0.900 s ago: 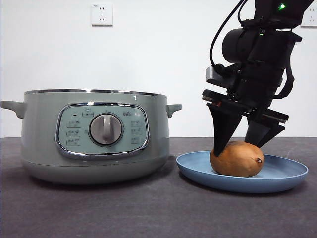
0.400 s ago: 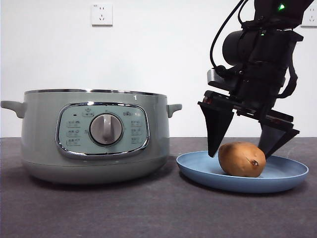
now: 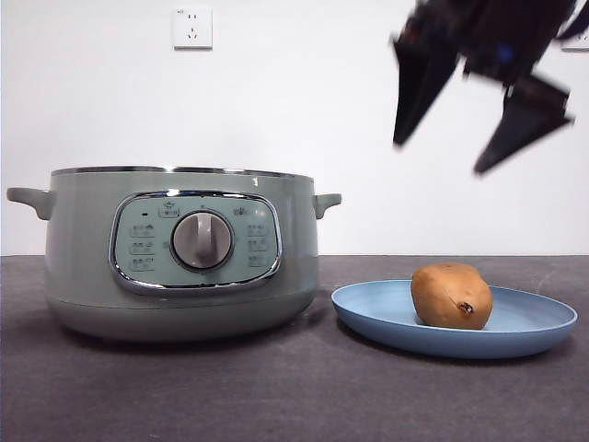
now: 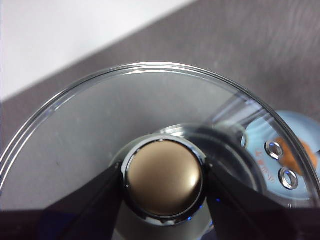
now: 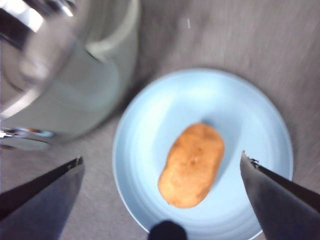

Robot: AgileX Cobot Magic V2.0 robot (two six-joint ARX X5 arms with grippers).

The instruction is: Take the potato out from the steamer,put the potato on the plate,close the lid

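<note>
The orange-brown potato [image 3: 451, 295] lies on the light-blue plate [image 3: 545, 333], right of the sage-green steamer [image 3: 184, 249], which stands without its lid. My right gripper [image 3: 438, 157] is open and empty, high above the plate and blurred. In the right wrist view its jaws [image 5: 161, 157] stand wide apart over the potato [image 5: 192, 165] on the plate [image 5: 150, 125], with the steamer [image 5: 100, 75] beside it. My left gripper [image 4: 162, 181] is shut on the knob [image 4: 162, 175] of the glass lid [image 4: 90, 130], held in the air and out of the front view.
The dark grey table [image 3: 294, 396] runs in front of the steamer and plate. A white wall with a socket [image 3: 191, 28] stands behind. The plate sits close to the steamer's right handle [image 3: 328, 201].
My right gripper opened, let go of the potato and rose from the plate to the top of the front view. The potato shifted slightly right on the plate.
</note>
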